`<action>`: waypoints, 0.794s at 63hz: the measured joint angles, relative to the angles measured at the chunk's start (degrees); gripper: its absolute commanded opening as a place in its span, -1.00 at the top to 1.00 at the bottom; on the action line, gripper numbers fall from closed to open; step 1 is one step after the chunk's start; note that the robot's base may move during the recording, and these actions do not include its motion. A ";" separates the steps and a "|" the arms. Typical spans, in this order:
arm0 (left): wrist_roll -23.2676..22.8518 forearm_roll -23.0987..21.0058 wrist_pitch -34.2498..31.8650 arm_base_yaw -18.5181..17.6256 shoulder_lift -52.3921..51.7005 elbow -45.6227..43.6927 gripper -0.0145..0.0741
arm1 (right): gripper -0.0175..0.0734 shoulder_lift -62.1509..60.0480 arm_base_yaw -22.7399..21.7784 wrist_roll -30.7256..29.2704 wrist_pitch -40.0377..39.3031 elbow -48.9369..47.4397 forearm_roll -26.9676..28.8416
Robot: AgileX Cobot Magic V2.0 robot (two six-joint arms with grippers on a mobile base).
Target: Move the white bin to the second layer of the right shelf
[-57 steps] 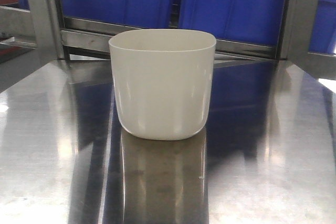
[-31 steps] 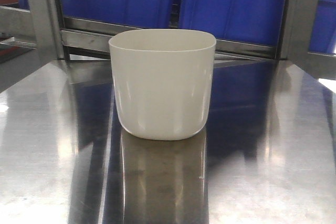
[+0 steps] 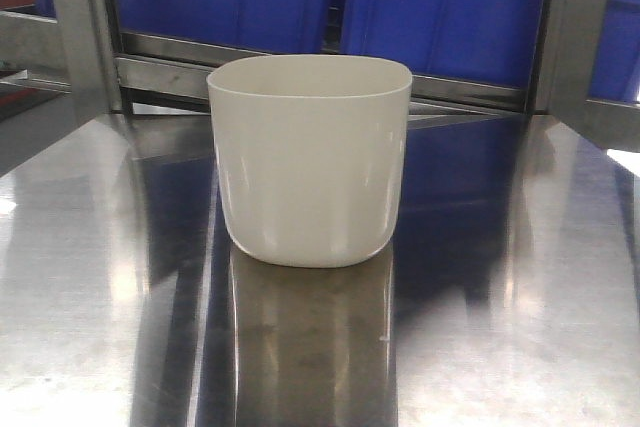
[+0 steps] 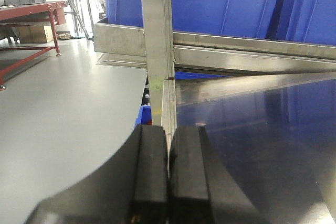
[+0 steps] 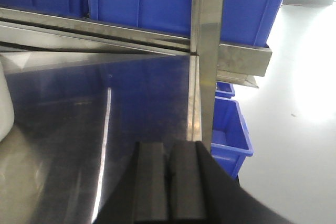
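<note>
White bin [image 3: 310, 162] sat ungrasped on the surface [image 3: 520, 327]; my left tool [image 4: 168, 137] and right tool [image 5: 169, 153] were closed, empty. Move not started.

Plain cream-white is being shown by the white bin [image 3: 310, 162] at frame centre. Blue of the crates [image 3: 440, 7] at the top is being mirrored in the silver-grey surface [image 3: 80, 297]. Black is being shown by the left claw [image 4: 168, 136] and right claw [image 5: 169, 149].
</note>
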 measured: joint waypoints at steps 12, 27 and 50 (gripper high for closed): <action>0.00 0.00 0.00 0.00 0.00 0.00 0.48 | 0.51 3.31 0.00 -0.87 2.02 -4.85 -0.13; 0.00 0.00 0.00 0.00 0.00 0.00 0.48 | 0.51 11.53 0.00 -3.39 4.63 -9.73 -0.22; 0.00 0.00 0.00 0.00 0.00 0.00 0.48 | 0.51 31.02 0.00 -3.37 11.06 -19.69 0.02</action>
